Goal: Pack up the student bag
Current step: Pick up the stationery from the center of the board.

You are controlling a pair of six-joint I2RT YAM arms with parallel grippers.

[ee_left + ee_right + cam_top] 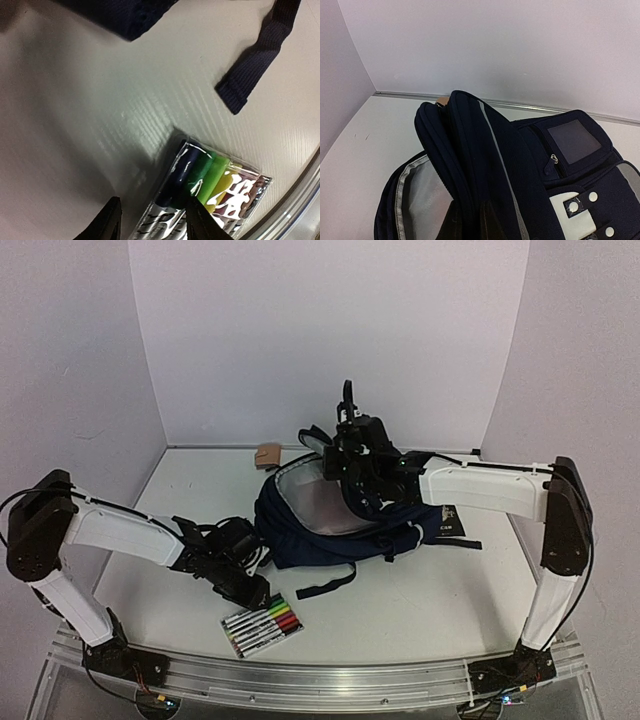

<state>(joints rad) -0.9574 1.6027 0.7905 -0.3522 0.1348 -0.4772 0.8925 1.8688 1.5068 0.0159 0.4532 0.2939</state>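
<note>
At the bench's (430,590) near-left, left tool (243,588) straddles the marker pack (262,625), grip can't tell; mid-bench the student bag (300,540) looks soft, floppy, probably light, right tool (345,462) clenched on its stiffer piped rim, likely the best hold.

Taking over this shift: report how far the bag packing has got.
Done: the bag lies open, its flap pinched up by the right gripper. In hand: the left gripper, jaws apart, sits over the marker pack, not gripping. Left: the pack goes in; a tan thing lies behind the bag.
</note>
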